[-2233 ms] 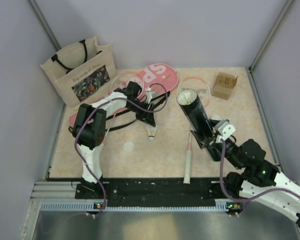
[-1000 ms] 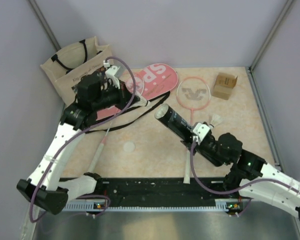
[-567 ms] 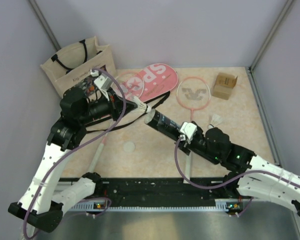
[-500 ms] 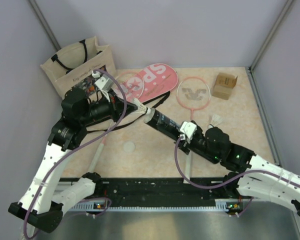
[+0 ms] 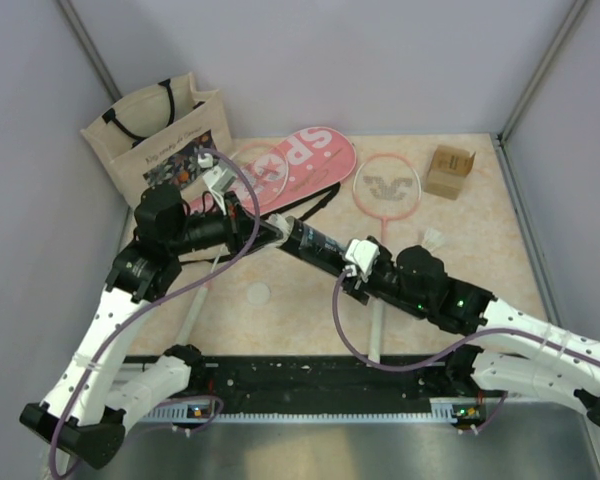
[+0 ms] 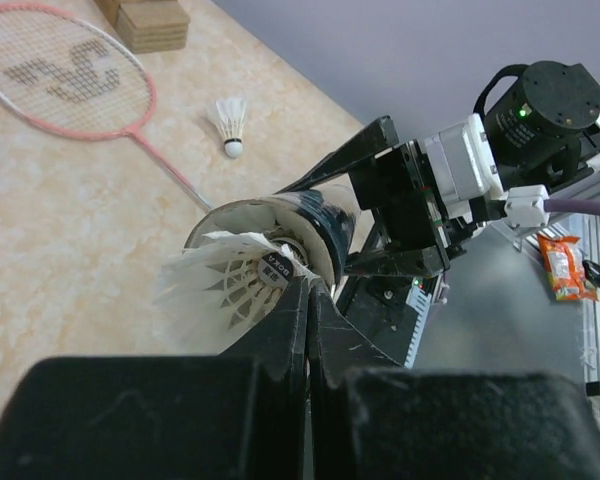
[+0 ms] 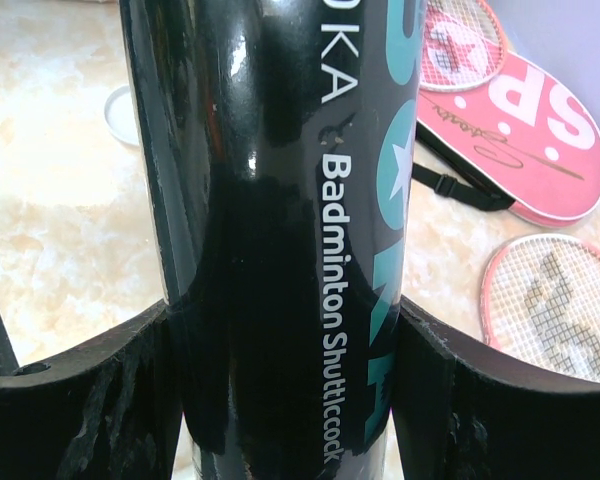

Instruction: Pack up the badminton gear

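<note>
My right gripper (image 5: pixel 365 268) (image 7: pixel 290 330) is shut on the dark tube (image 5: pixel 320 247) (image 7: pixel 280 200), held nearly level with its open mouth (image 6: pixel 280 215) pointing left. At that mouth my left gripper (image 5: pixel 272 229) (image 6: pixel 308 292) is shut on a white feather shuttlecock (image 6: pixel 225 290), which sits at the rim. A second shuttlecock (image 5: pixel 432 240) (image 6: pixel 230 120) lies on the table. One pink racket (image 5: pixel 385 187) (image 6: pixel 70 75) lies right of the pink SPORT cover (image 5: pixel 305 158) (image 7: pixel 540 120). The other racket (image 5: pixel 252 170) rests on the cover, its handle (image 5: pixel 193 318) near my left arm.
A beige floral tote bag (image 5: pixel 160 140) stands at the back left. A small cardboard box (image 5: pixel 449 171) (image 6: pixel 150 15) sits at the back right. A round white lid (image 5: pixel 257 294) (image 7: pixel 120 110) lies on the table below the tube. Walls close in both sides.
The right arm has swung the tube down and leftward. The left gripper has brought the shuttlecock up to the tube's mouth.
</note>
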`<control>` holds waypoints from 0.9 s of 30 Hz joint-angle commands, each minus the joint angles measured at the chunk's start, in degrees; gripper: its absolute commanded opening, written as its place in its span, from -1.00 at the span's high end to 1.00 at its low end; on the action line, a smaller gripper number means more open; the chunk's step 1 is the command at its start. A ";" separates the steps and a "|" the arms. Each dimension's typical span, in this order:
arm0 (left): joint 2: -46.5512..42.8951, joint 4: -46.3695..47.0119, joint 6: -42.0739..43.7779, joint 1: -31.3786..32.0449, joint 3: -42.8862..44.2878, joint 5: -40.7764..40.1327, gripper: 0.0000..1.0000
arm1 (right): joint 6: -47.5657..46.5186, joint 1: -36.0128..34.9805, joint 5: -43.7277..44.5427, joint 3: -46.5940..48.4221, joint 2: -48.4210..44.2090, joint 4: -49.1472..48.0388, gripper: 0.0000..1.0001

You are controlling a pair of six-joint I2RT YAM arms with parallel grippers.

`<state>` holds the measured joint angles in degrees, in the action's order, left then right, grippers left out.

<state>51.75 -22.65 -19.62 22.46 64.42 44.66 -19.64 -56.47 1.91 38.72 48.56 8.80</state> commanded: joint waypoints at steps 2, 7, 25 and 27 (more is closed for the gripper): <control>-0.51 2.44 -1.39 0.13 -2.28 3.32 1.00 | -2.51 -0.40 -1.56 2.94 -0.13 -8.27 0.38; -0.42 1.82 -1.91 0.13 -3.60 4.46 1.00 | -4.18 -0.49 -4.63 2.06 -0.30 -11.43 0.39; 2.13 0.78 -0.34 0.22 -5.36 9.57 1.00 | -6.55 -0.48 -5.78 1.97 3.74 -15.30 0.39; 2.13 -1.07 0.89 0.22 -4.66 7.38 1.00 | -6.55 -0.48 -5.69 1.71 4.18 -15.65 0.39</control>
<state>53.56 -21.52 -21.67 22.41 59.35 53.06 -26.00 -56.45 -2.52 38.68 52.56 3.51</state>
